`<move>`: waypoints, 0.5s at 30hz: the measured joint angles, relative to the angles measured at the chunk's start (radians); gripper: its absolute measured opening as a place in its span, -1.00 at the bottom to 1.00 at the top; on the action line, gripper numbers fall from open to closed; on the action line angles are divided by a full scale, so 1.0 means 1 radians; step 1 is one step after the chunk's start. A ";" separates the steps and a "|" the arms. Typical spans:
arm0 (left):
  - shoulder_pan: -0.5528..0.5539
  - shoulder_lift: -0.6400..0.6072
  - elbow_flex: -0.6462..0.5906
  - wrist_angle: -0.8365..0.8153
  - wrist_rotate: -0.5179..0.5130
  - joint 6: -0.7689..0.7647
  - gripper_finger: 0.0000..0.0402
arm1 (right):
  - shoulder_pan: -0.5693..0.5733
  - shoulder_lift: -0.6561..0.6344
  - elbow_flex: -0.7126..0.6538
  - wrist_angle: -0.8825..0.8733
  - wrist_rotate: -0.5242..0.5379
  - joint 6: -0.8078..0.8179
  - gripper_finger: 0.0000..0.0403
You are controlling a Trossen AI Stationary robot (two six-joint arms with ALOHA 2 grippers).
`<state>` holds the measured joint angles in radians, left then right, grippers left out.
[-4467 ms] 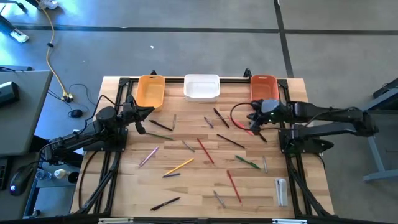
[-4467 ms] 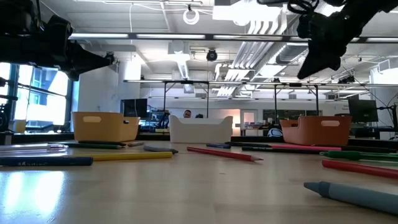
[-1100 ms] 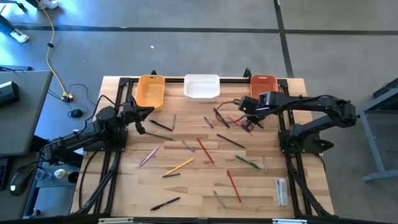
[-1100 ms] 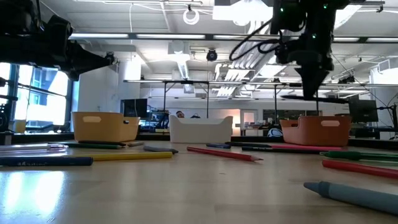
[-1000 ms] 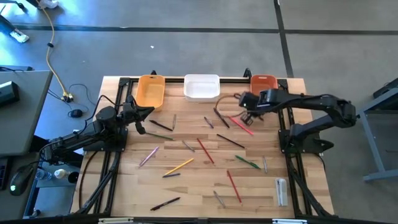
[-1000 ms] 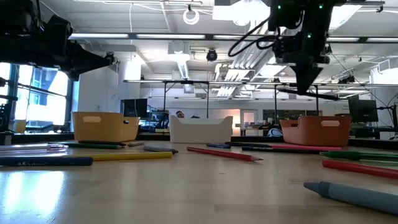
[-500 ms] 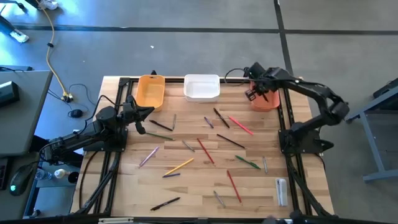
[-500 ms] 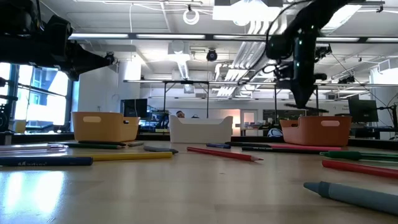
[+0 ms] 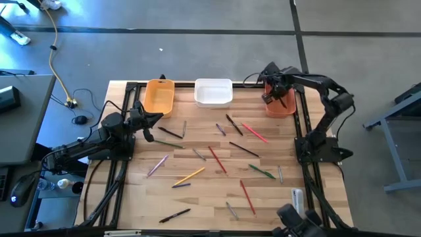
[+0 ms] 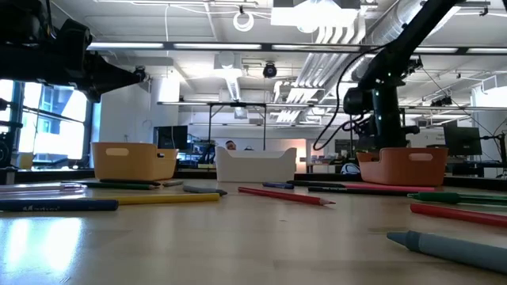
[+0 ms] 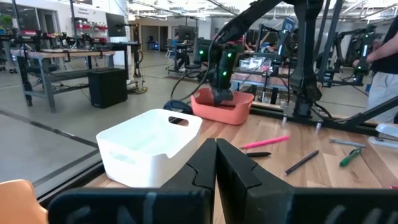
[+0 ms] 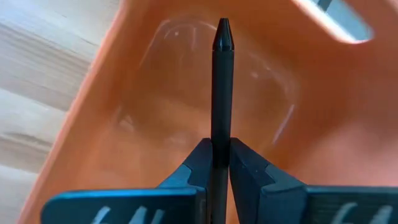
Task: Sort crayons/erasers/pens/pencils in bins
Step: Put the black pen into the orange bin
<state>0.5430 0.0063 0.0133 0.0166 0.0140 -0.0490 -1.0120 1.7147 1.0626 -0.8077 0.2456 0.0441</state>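
My right gripper [image 9: 275, 96] hangs over the red-orange bin [image 9: 283, 108] at the table's far right and is shut on a slim black pen [image 12: 222, 93], whose tip points into the bin [image 12: 186, 81]. In the low view it stands just above that bin's rim [image 10: 379, 131]. My left gripper [image 9: 148, 126] waits shut and empty near the yellow-orange bin [image 9: 158, 96]; its fingers [image 11: 205, 165] show closed together. The white bin [image 9: 213, 92] stands between the two. Pencils and pens lie flat across the table, among them a red pencil [image 9: 217, 159] and a pink pencil [image 9: 254, 132]. My right gripper pinches the black pen's shaft [image 12: 221, 144] between its two fingers [image 12: 200, 163]. The pen runs along the fingers and sticks out past their ends, tip forward. It is lifted clear over the bin's floor. The fingers come at the bin from above, slanting down.
A yellow pencil [image 9: 189, 176], a green pencil [image 9: 262, 172], a black pen [image 9: 174, 215] and a whitish oblong item [image 9: 297, 201] lie on the near half. Black frame rails [image 9: 304, 131] run along both table sides. A dark shape [image 9: 296, 217] shows at the near right edge.
My right gripper, shut on the black pen, has gone from the table's middle right toward the far edge and right, and now stands over the red-orange bin. It has come down toward the bin's rim and tipped to point into it.
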 joint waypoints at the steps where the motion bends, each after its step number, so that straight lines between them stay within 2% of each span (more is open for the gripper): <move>1: 0.000 0.000 0.000 0.001 0.000 0.000 -1.00 | -0.002 0.008 0.000 0.001 -0.009 0.000 -0.89; 10: 0.000 0.000 0.000 0.008 0.000 -0.002 -1.00 | -0.003 0.040 0.000 0.011 -0.014 0.001 -0.87; 15: 0.000 0.000 0.000 0.013 0.000 -0.072 -1.00 | 0.006 0.030 0.000 -0.008 -0.010 0.007 -0.71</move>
<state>0.5430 0.0063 0.0132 0.0293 0.0143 -0.1211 -1.0061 1.7447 1.0622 -0.8152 0.2358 0.0515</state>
